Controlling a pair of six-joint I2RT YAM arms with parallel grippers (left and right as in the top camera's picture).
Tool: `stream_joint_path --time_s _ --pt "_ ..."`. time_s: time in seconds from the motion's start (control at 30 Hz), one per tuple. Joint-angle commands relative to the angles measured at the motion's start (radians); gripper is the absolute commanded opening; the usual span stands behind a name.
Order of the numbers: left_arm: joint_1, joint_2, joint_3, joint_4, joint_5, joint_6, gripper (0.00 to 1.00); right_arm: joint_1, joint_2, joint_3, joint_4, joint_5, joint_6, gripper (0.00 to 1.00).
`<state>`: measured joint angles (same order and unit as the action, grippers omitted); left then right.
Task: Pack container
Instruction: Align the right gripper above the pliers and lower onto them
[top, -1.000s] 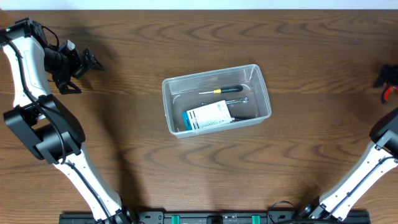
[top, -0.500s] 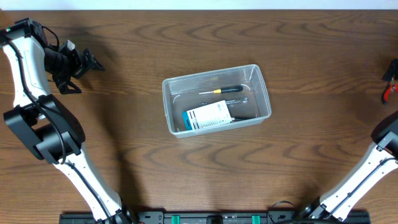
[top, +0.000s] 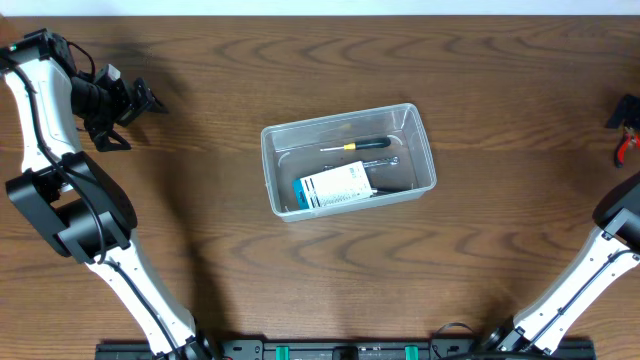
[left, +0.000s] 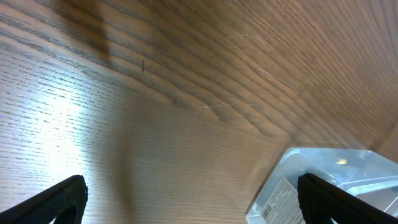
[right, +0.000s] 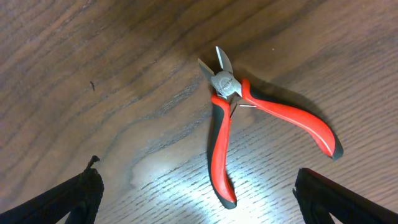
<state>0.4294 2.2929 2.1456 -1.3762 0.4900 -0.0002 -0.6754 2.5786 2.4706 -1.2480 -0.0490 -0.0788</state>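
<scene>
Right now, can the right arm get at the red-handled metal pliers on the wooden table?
Probably yes: the red-handled metal pliers lie alone on the wooden table, under the open right tool.

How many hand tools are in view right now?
2 for certain: a screwdriver lying inside the container, and red-handled pliers on the table at its far right edge. A metal piece beside the screwdriver may be a third; too unclear.

container (top: 300, 160): mid table (top: 200, 220)
inside: box (top: 335, 186) front, screwdriver (top: 355, 145) behind, perhaps a second tool (top: 385, 161) between
pliers (right: 249, 118): on table, far right
</scene>
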Motion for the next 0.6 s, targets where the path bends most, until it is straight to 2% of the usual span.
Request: stream_joint_path --time_s 0.0,0.57 --pt "0.004 -0.026 0.019 -0.002 -0.005 0.002 0.98 0.006 0.010 0.014 -0.003 -0.001 0.045 0.99" --pt "0.004 -0.026 0.019 -0.002 -0.005 0.002 0.98 0.002 0.059 -0.006 -0.020 0.019 0.046 0.99"
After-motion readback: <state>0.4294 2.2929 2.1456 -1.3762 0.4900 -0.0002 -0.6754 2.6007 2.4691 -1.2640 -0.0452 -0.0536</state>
